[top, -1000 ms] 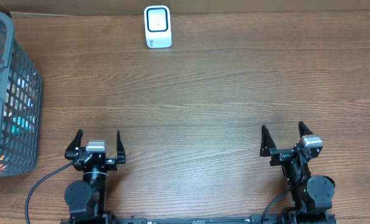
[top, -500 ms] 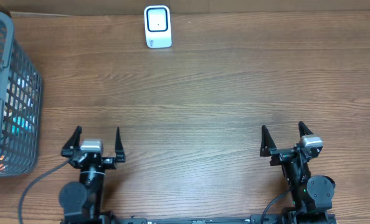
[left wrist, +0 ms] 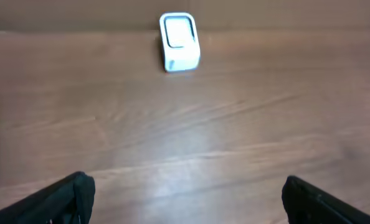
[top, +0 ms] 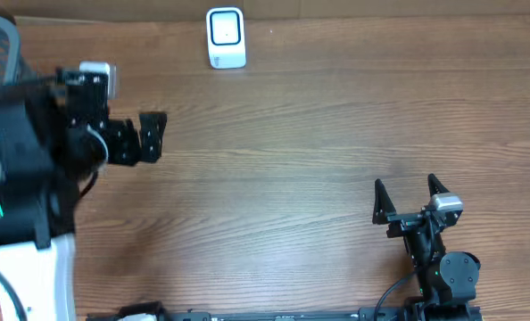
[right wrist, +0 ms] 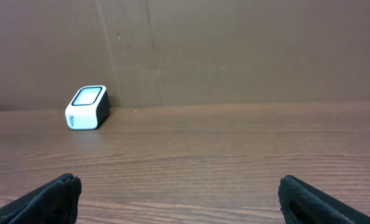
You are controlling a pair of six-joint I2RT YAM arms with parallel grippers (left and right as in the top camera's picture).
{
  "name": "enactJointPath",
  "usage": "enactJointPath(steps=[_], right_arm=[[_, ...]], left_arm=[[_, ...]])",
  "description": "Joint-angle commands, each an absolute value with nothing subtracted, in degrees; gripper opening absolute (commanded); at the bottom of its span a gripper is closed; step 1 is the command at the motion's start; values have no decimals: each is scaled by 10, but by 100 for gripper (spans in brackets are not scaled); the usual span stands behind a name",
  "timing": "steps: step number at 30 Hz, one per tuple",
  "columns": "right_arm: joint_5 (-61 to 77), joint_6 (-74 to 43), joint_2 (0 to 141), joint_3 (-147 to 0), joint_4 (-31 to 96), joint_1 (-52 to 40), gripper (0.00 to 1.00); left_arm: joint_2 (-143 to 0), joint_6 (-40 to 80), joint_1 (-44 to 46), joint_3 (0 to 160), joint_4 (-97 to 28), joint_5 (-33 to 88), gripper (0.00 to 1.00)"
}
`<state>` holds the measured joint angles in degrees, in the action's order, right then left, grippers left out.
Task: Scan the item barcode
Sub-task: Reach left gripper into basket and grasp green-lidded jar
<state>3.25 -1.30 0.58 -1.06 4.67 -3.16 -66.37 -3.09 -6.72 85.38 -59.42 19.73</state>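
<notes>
Item to be scanned: not made out anywhere in the open; judged to be inside the grey basket [top: 4,28] at the far left edge, itself mostly covered in the overhead view by the raised left arm. Nothing identifiable of its contents. Scanner [top: 226,37] upright at the back edge of the wooden surface [top: 292,134], window facing forward, well apart from the basket and from both arms, presumably parked there so a barcode can be presented from the front.

Left end effector [left wrist: 186,183] high over the left side of the surface, near the basket, spread as wide as it goes, nothing between the fingers; bare wood and the scanner beyond in the wrist view. Probably lifted and opened this way for a reach down into the basket.

Right end effector [top: 406,185] low at the near edge, equally wide open and empty, aimed toward the scanner, apparently parked clear of the left arm's work.
</notes>
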Motion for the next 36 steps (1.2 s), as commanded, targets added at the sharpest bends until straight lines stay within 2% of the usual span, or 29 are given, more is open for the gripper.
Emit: enactJointPath(steps=[1,5,11,16,19,26,33,36], right_arm=[[36,-15,2,-4,44,-35,100],[36,-15,2,-4,44,-35,100],[36,-15,2,-4,44,-35,100],[36,-15,2,-4,44,-35,100],[36,-15,2,-4,44,-35,100],[36,-15,2,-4,44,-35,100],[36,-15,2,-4,44,-35,100],[36,-15,2,-4,44,-35,100]], left_arm=[[-766,-26,-63,950,-643,225,100],[-825,-10,-66,951,-614,221,100],[-833,47,-95,991,-541,215,100],[-832,152,-188,1061,-530,74,100],[-832,153,-241,1066,-518,4,100],[-843,170,-363,1065,-550,-23,99],[-926,219,-437,1065,-621,-34,100],[-972,223,-454,1065,-648,-34,95]])
